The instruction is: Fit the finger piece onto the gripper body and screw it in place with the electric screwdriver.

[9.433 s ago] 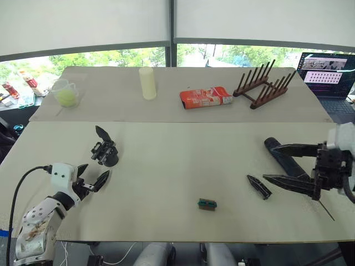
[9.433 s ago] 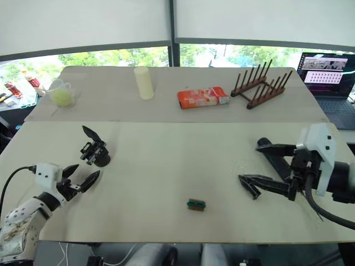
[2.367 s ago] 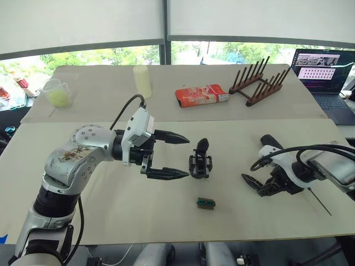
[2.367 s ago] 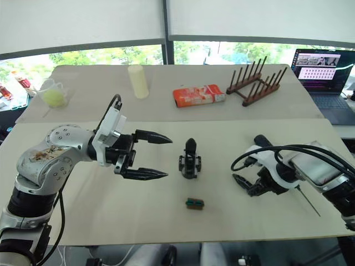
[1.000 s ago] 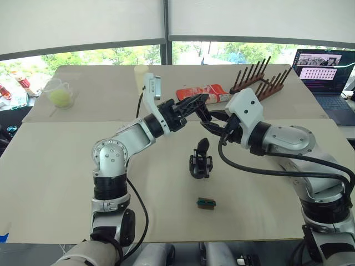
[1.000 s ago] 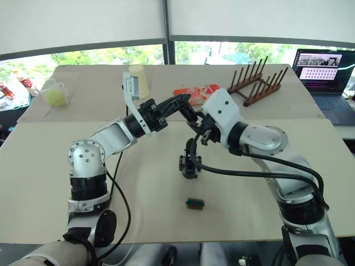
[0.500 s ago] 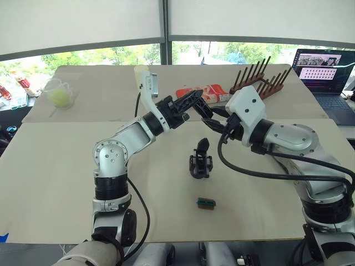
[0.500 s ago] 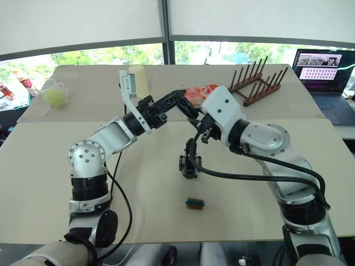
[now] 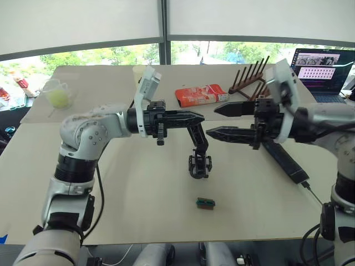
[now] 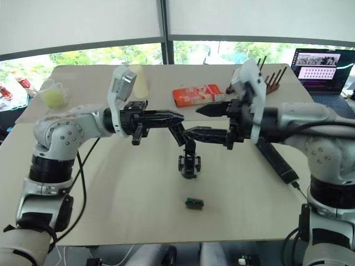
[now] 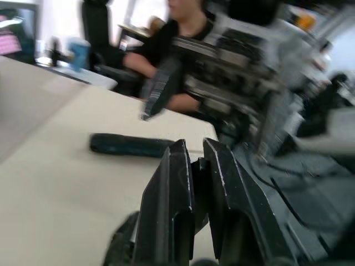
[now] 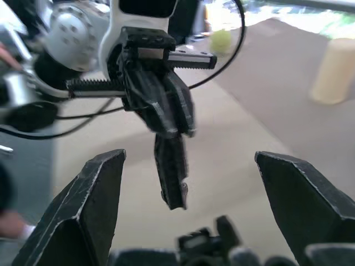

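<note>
Handover done: the left gripper now clamps the finger piece just above the gripper body, while the right gripper is open, still right beside the piece.

Far table: pale cylinder upright; clear cup with yellow-green contents at left end; red-orange packet lying flat near middle; brown wooden peg rack toward right. Open laptop, screen lit, at far right. Near table: small green-and-brown block close to front edge. Windows behind, blinds part-lowered, greenery outside. Left wrist view: seated person in dark top, blurred.
</note>
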